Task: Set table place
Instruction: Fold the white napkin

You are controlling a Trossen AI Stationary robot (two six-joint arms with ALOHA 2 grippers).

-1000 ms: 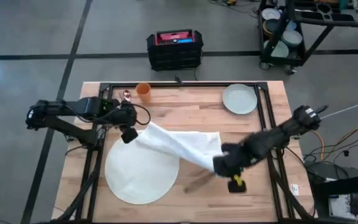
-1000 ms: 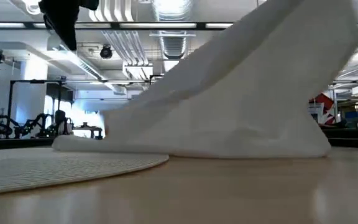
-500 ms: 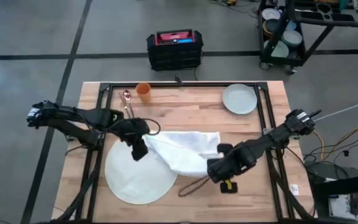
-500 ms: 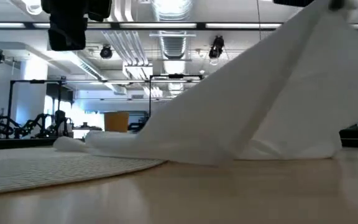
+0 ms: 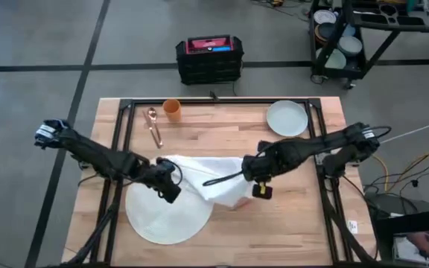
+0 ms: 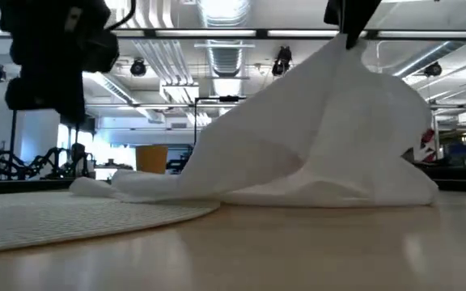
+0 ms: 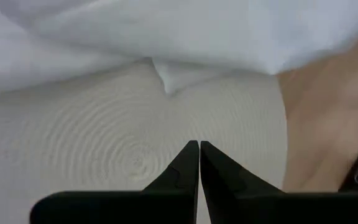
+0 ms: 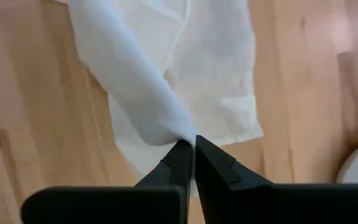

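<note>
A white cloth lies bunched mid-table, its left end resting on the far edge of the round white mat. My right gripper is shut on the cloth's raised right part. My left gripper is shut and hovers above the mat, just near of the cloth, touching nothing. The pale plate sits at the far right of the table. My right gripper pinches a gathered peak of the cloth between its two fingers, coming from the table's right and slanting down. The cloth hangs from the fingers like a tent. Its lower edges stay on the table.
An orange cup and a spoon lie at the far left of the table. The black frame rail runs along the far edge. Bare wood shows near and right of the cloth.
My right gripper has carried its hold on the cloth toward the far edge and a little left, so the cloth's right part has folded over and bunched up. My left gripper has moved toward the near edge and lower, over the mat.
</note>
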